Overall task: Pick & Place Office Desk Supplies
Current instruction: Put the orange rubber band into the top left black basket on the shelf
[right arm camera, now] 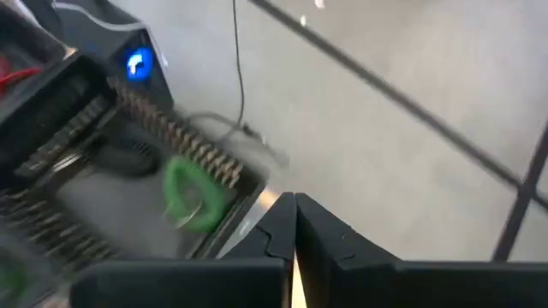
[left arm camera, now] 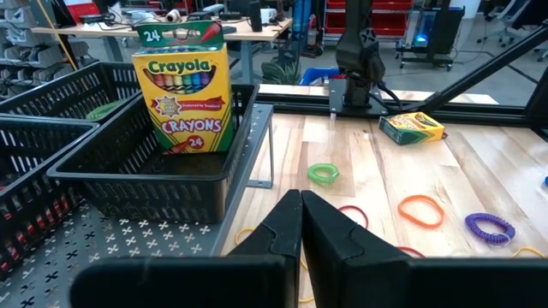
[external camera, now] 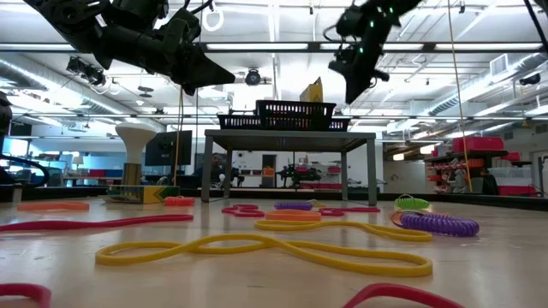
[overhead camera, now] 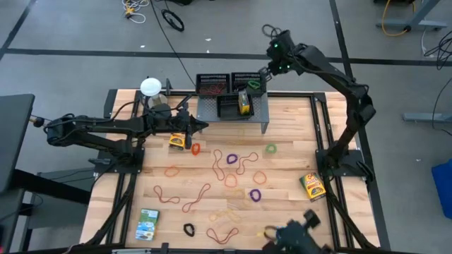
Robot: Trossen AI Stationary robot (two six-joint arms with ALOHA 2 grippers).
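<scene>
1. High view is showing the pale wooden table [overhead camera: 289, 152] with thin rubber-band loops lying scattered across its middle: a black loop [overhead camera: 188, 229] near the front edge, a purple coiled loop [overhead camera: 255, 195] farther in, and a green loop [overhead camera: 271, 149] nearer the shelf.
2. A green-white card box [overhead camera: 147, 224] is lying flat at the front left corner, and a yellow-green crayon box [overhead camera: 311, 185] is lying by the right edge.
3. The left gripper [overhead camera: 203, 127] is hovering just in front of the grey perforated metal shelf [overhead camera: 258, 113], its fingers pressed together and holding nothing.
4. On that shelf, a black mesh tray [left arm camera: 154, 162] is holding an upright yellow Crayola box [left arm camera: 186, 88].
5. The right gripper [overhead camera: 264, 73] is hanging above the back trays, fingers pressed together, with a green band [right arm camera: 193, 193] lying in the tray beneath it.
</scene>
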